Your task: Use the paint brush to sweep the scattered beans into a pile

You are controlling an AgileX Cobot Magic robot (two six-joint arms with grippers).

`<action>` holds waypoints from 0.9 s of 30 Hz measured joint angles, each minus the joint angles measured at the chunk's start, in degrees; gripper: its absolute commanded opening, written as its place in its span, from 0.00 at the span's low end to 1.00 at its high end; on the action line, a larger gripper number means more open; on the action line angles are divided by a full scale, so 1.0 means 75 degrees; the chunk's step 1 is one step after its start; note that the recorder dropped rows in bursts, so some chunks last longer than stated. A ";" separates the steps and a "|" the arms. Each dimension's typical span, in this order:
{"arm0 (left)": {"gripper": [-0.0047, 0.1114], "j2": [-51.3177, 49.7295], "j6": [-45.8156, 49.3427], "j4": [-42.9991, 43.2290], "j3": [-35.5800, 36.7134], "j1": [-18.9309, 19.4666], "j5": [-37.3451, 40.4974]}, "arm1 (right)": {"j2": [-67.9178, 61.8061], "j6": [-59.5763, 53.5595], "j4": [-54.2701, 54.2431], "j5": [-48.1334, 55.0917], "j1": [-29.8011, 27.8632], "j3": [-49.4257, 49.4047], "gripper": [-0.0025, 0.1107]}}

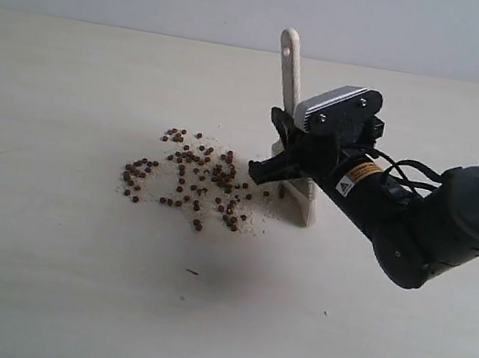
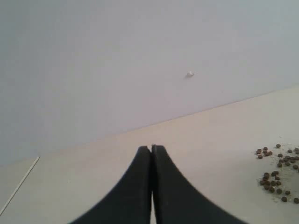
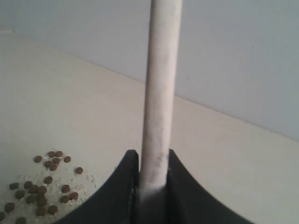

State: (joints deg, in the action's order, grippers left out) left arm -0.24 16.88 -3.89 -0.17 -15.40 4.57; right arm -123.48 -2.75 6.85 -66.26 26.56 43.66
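While the right gripper (image 1: 275, 148) clamps the pale wooden handle of the flat paint brush (image 1: 290, 66), black fingers pressed against it on both sides, I have the brush nearly upright. Its cream bristles are down on the light wooden table (image 1: 55, 276), just at the right edge of the scatter. The beans (image 1: 192, 175), tiny reddish-brown grains mixed with pale crumbs, lie loosely spread to the left of the bristles and are not yet gathered. I judge a sweeping stroke from that side is in hand, with most of the gathering ahead. Next I'd drag the bristles leftward, low and light, so the grains bunch rather than flick away. The left gripper (image 2: 152, 150) is apart from the beans, fingers pressed together on nothing.
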 measured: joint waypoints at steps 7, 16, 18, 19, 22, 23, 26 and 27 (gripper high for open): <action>0.04 0.0000 0.0000 0.0000 0.0000 0.0000 0.0000 | 0.0000 0.1078 -0.0003 0.0962 0.0000 0.0544 0.02; 0.04 0.0000 0.0000 0.0000 0.0000 0.0000 0.0000 | -0.0027 0.1523 -0.0232 0.1209 0.0252 0.1024 0.02; 0.04 0.0000 0.0000 0.0000 0.0000 0.0000 0.0000 | 0.0090 0.1010 -0.0622 0.1134 0.0287 0.1035 0.02; 0.04 0.0000 0.0000 0.0000 0.0000 0.0000 0.0000 | 0.0259 0.0606 -0.0986 0.1119 0.0287 0.1035 0.02; 0.04 0.0000 0.0000 0.0000 0.0000 0.0000 0.0000 | 0.0584 0.0220 -0.1403 0.1085 0.0287 0.1019 0.02; 0.04 0.0000 0.0000 0.0000 0.0000 0.0000 0.0000 | 0.0716 0.0158 -0.1469 0.1065 0.0287 0.0969 0.02; 0.04 0.0000 0.0000 0.0000 0.0000 0.0000 0.0000 | 0.1069 0.0088 -0.1523 0.1039 0.0287 0.0850 0.02; 0.04 0.0000 0.0000 0.0000 0.0000 0.0000 0.0000 | 0.1265 0.0057 -0.1523 0.1039 0.0287 0.0739 0.02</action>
State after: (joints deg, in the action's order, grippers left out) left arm -0.24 16.88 -3.89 -0.17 -15.40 4.57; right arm -113.99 -2.32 -4.58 -58.46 28.72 49.20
